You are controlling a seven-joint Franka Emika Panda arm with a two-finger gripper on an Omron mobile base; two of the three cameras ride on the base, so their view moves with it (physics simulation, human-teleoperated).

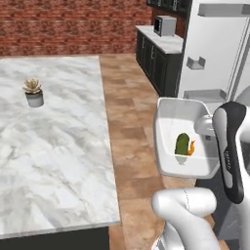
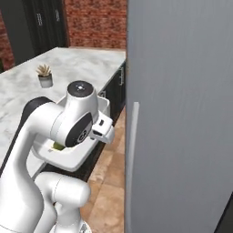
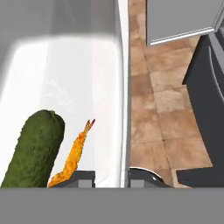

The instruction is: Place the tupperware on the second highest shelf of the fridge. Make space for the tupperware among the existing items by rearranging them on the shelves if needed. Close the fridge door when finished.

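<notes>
The tupperware (image 1: 168, 132) is held up off the floor at the end of the arm, in the aisle between the marble island (image 1: 53, 146) and the fridge (image 2: 182, 113); in the hand view the gripper (image 3: 111, 178) has one finger on each side of the tub's rim wall, so the jaws stand narrow, pinching that rim; inside the tub lie a green pickle-like piece (image 3: 35, 151) and a small orange fried piece (image 3: 72, 159) (it looks like a shrimp, tail up); the step in hand, as I judge it, is the carry toward the fridge, with the placing not yet begun; a fridge door (image 1: 215, 49) stands open ahead in the left base view, its door bins showing, but the shelves themselves and the items on them I cannot make out from here; the next move calls for bringing the tub level round to face the interior, finding the second highest shelf, and checking for room there before sliding it in; a small potted plant (image 1: 33, 93) sits on the island, well apart from all this
</notes>
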